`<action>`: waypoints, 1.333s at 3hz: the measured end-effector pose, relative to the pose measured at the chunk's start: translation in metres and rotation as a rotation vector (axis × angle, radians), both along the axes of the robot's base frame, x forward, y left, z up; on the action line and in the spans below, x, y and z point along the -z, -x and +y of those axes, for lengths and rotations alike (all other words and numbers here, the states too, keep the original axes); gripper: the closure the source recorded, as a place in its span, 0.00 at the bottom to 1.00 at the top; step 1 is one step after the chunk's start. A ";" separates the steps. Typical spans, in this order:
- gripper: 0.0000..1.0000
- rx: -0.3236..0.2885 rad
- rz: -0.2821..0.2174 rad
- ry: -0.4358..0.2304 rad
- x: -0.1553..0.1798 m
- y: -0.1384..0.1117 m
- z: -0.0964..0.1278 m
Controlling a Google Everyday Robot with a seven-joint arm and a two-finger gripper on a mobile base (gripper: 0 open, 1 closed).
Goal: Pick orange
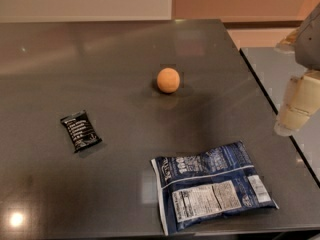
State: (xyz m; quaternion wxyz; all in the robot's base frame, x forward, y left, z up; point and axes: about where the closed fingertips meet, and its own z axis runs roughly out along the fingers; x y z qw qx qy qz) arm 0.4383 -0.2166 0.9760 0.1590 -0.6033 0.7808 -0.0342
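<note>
The orange (168, 80) is a small round fruit resting on the dark grey table (100, 59), a little right of the middle. My gripper (295, 106) hangs at the right edge of the view, over the table's right edge, well to the right of the orange and a little nearer the camera. Only its cream-coloured finger part shows. It holds nothing that I can see.
A blue snack bag (212, 186) lies flat near the table's front edge, right of centre. A small black snack packet (80, 130) lies at the left. A second grey surface (280, 69) stands beyond the table's right edge.
</note>
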 end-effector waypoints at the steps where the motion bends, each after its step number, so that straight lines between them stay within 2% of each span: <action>1: 0.00 0.003 -0.019 -0.042 0.007 -0.019 0.012; 2: 0.00 0.003 -0.025 -0.081 0.014 -0.036 0.025; 4: 0.00 -0.020 -0.017 -0.183 0.041 -0.076 0.067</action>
